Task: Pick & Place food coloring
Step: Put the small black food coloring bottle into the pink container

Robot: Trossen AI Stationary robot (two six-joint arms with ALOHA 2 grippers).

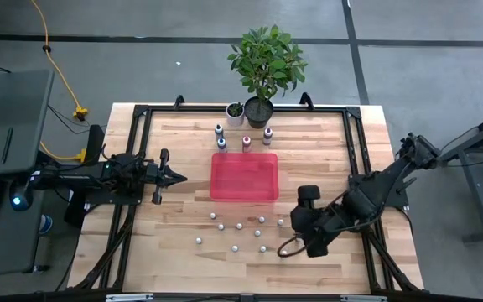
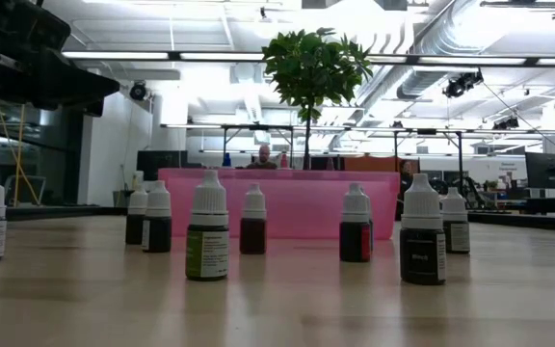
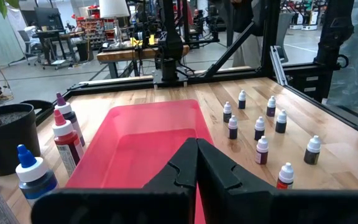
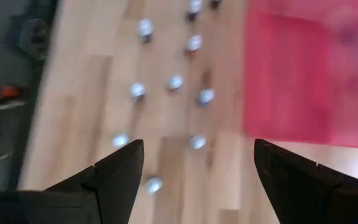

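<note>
The food coloring is several tiny white-capped bottles (image 1: 240,225) standing upright on the wooden table, on its near side, in front of the red tray (image 1: 244,191). They show in a row in the low view (image 2: 208,239) and in the left wrist view (image 3: 262,149). My right gripper (image 1: 298,230) hangs open above the table just right of the bottles. It slants down toward them and has nothing between its fingers (image 4: 199,144). My left gripper (image 1: 174,177) waits shut at the tray's left side, pointing level at it (image 3: 196,149).
Some larger dropper bottles (image 1: 246,141) stand along the tray's far edge, also seen in the left wrist view (image 3: 64,140). Behind them are a potted plant (image 1: 262,71) and a small white pot (image 1: 235,111). A black frame (image 1: 355,113) runs round the table edge.
</note>
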